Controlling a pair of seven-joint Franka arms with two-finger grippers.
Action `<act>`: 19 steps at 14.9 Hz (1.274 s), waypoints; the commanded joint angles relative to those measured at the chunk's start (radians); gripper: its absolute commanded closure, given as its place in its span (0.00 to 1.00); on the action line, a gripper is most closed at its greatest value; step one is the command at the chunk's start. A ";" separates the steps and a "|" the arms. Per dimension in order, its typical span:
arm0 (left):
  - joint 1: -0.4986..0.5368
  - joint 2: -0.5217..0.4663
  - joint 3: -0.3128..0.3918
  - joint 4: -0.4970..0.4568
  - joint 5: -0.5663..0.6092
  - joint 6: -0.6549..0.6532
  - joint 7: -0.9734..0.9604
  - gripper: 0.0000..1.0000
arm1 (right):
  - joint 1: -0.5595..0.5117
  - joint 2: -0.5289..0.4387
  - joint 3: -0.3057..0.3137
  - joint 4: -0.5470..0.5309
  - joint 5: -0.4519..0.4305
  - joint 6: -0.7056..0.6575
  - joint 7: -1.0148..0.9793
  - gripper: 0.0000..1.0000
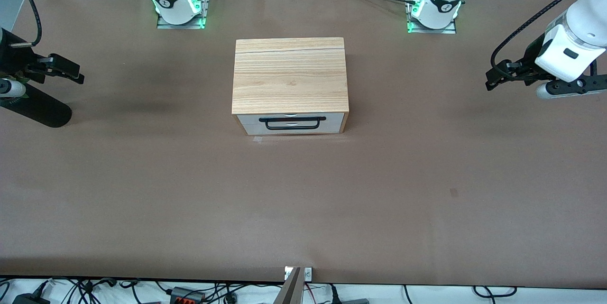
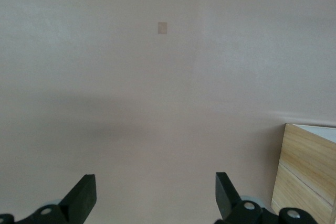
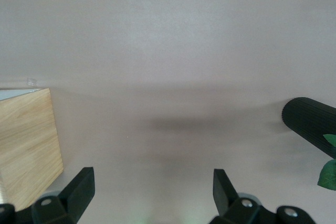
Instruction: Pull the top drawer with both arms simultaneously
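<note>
The light-wood cabinet [image 1: 290, 74] stands in the middle of the table. Its top drawer [image 1: 334, 123] has a white front and a black U-shaped bar handle [image 1: 292, 123] facing the front camera; it looks shut. My left gripper [image 1: 493, 79] hangs open and empty over the table at the left arm's end, well clear of the cabinet. My right gripper [image 1: 76, 75] hangs open and empty over the right arm's end. The left wrist view shows its open gripper [image 2: 156, 195] and a cabinet corner [image 2: 307, 174]. The right wrist view shows its open gripper [image 3: 152, 190] and a cabinet side [image 3: 26, 145].
A black ribbed cylinder [image 1: 40, 107] stands on the table by the right arm; it also shows in the right wrist view [image 3: 310, 124] with a green leaf [image 3: 328, 171]. A small dark patch [image 1: 454, 192] marks the brown table [image 1: 303, 209]. Cables run along the table's near edge.
</note>
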 commanded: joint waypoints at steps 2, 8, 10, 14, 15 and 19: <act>0.004 0.002 -0.004 0.010 0.013 -0.005 0.001 0.00 | 0.004 0.009 -0.002 0.026 0.012 -0.024 -0.003 0.00; 0.005 0.002 -0.004 0.010 0.012 -0.005 -0.006 0.00 | 0.006 0.009 -0.001 0.026 0.013 -0.023 -0.001 0.00; 0.004 0.002 -0.004 0.010 0.012 -0.005 -0.008 0.00 | 0.006 0.011 0.001 0.026 0.012 -0.023 -0.002 0.00; 0.002 0.018 -0.006 0.011 0.012 -0.005 -0.008 0.00 | 0.023 0.011 0.001 0.029 0.012 -0.026 -0.003 0.00; -0.007 0.024 -0.009 0.011 0.012 -0.005 -0.009 0.00 | 0.024 0.011 0.003 0.029 0.012 -0.029 -0.003 0.00; -0.016 0.097 -0.015 0.092 0.012 -0.017 -0.010 0.00 | 0.049 0.026 0.001 0.029 0.012 -0.073 0.011 0.00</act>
